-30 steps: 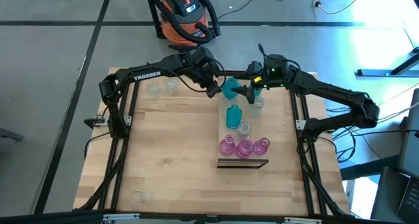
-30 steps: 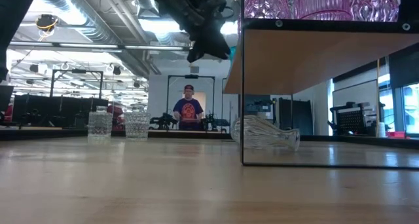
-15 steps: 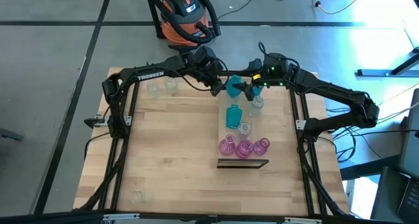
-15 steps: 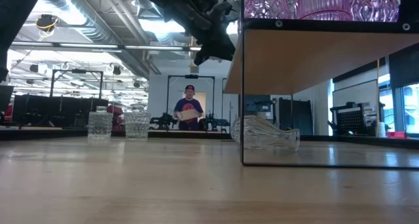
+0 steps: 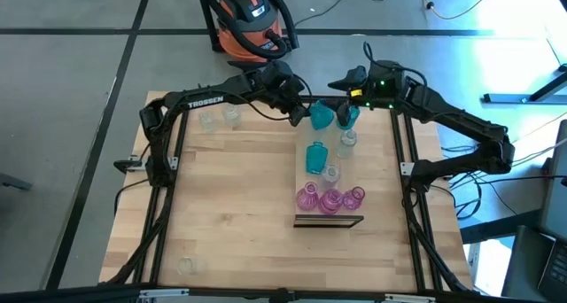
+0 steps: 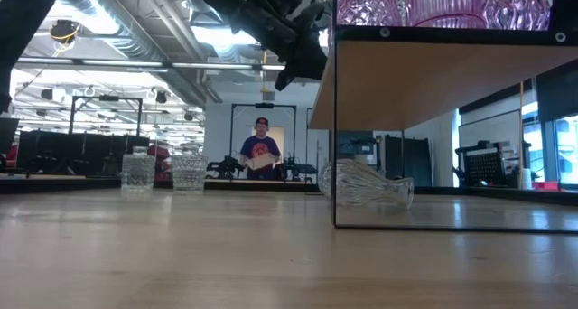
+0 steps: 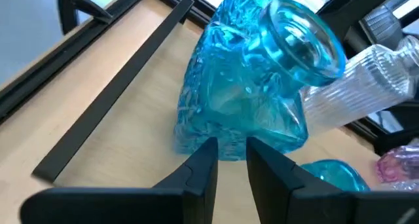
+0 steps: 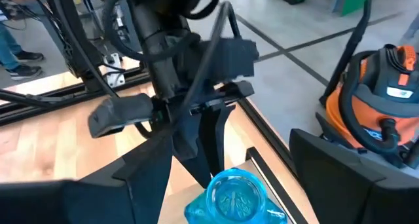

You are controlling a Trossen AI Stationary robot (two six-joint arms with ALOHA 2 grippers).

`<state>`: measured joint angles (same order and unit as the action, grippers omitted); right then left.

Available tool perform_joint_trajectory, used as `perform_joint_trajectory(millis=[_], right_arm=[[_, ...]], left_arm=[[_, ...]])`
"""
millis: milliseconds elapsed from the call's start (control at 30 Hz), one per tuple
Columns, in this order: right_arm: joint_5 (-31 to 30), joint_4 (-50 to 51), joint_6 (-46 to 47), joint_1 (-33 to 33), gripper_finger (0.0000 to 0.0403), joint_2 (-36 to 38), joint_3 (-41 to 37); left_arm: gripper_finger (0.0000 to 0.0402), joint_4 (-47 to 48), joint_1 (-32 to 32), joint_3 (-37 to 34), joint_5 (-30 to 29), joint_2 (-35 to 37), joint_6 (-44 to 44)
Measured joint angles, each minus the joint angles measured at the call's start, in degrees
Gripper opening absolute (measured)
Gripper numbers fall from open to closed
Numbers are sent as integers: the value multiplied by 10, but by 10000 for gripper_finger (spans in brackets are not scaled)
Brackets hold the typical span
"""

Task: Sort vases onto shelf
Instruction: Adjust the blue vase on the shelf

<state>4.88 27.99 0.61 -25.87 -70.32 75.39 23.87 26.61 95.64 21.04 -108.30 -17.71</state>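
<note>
**Teal vase held aloft at the far end of the shelf**

Your left arm's fingers point(image 7: 226, 160) are clamped on the base of a teal-blue vase point(image 5: 320, 117), which hangs from them above the far end of the shelf point(image 5: 327, 220), its mouth turned away from them in the left wrist view. Your right arm's fingers point(image 5: 341, 80) stand wide apart with nothing between them, just beyond that vase on its far side; the right wrist view looks down past them onto the vase's open mouth point(image 8: 234, 199). Below the held vase, a clear ribbed vase point(image 5: 348, 138) stands on the shelf, then a second teal vase point(image 5: 315, 157), another clear one point(image 5: 331, 172) and three pink vases point(image 5: 330, 198) near the dark edge. Well away from both sets of fingers, two clear vases point(image 5: 219, 118) wait on the counter point(image 5: 221, 214) at its far left. A person point(image 6: 261, 154) stands in the room behind.
</note>
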Motion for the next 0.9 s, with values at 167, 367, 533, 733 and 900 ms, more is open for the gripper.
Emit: perform_joint_trajectory(millis=[167,367,533,733,900], right_arm=[[-4,30,0,0,289,0,29],[-4,40,5,0,289,0,39],[-3,50,6,0,289,0,39],[7,51,20,0,289,0,39],[7,51,21,0,289,0,39]], left_arm=[[74,-2,0,0,3,-13,-3],[74,-15,0,0,3,-22,-10],[74,-33,0,0,9,-22,-11],[74,-48,0,0,12,-21,-14],[74,-48,0,0,12,-21,-13]])
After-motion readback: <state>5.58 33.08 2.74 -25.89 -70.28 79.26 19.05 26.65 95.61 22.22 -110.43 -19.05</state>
